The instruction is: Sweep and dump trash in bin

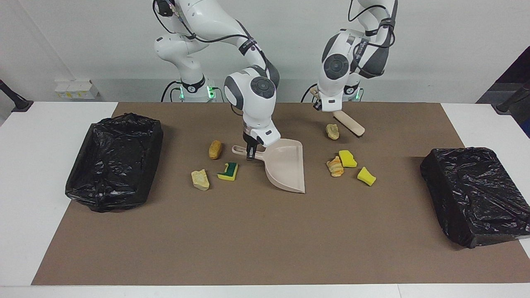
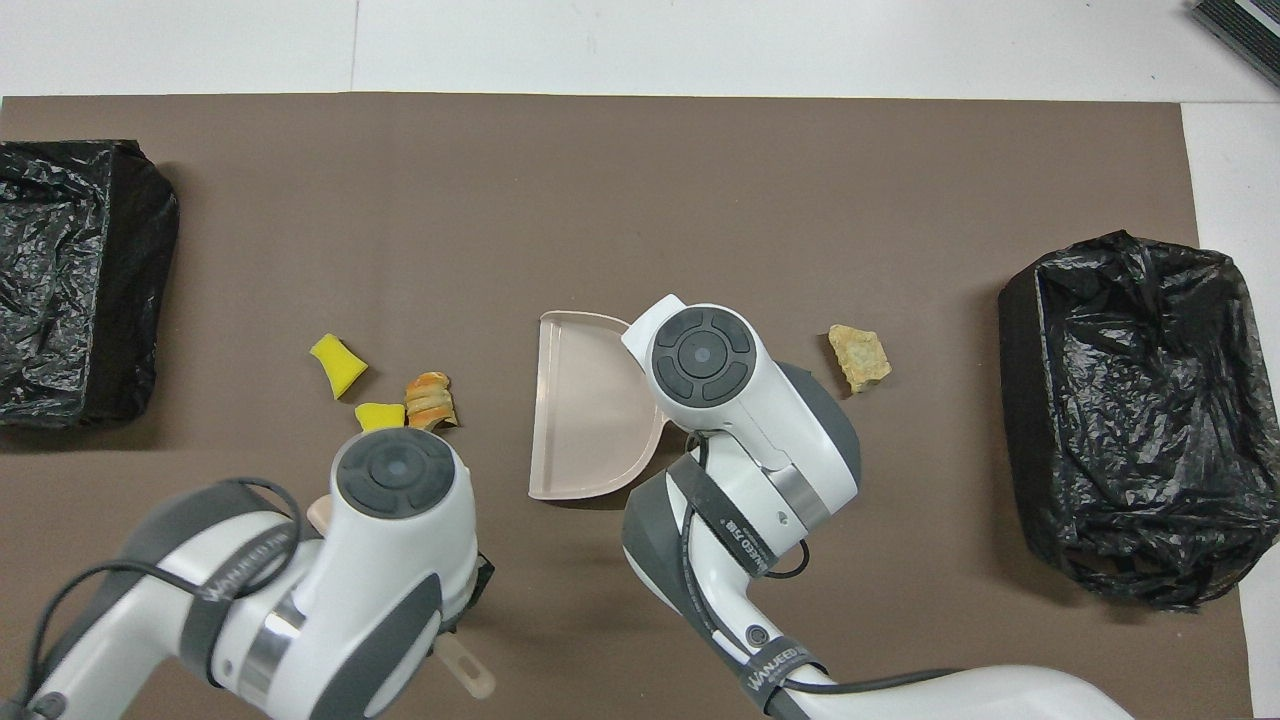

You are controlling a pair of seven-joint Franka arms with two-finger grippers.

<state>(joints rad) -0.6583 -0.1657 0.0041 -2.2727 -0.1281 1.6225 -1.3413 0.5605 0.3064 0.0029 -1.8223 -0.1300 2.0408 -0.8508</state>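
With our right gripper (image 1: 250,155) clamped on the dustpan (image 1: 286,166) handle and our left gripper (image 1: 319,106) clamped on the brush (image 1: 350,123), we draw the raised brush back, with the scraps still outside the dustpan.

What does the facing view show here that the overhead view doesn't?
Facing only: the right end effector gripping the dustpan handle, the left end effector holding the brush, the green-and-yellow sponge, and two bread pieces that the arms cover from above. Overhead only: a dark object at the table's corner. Both: dustpan, yellow chunks, striped bread piece, tan chunk, both bins.
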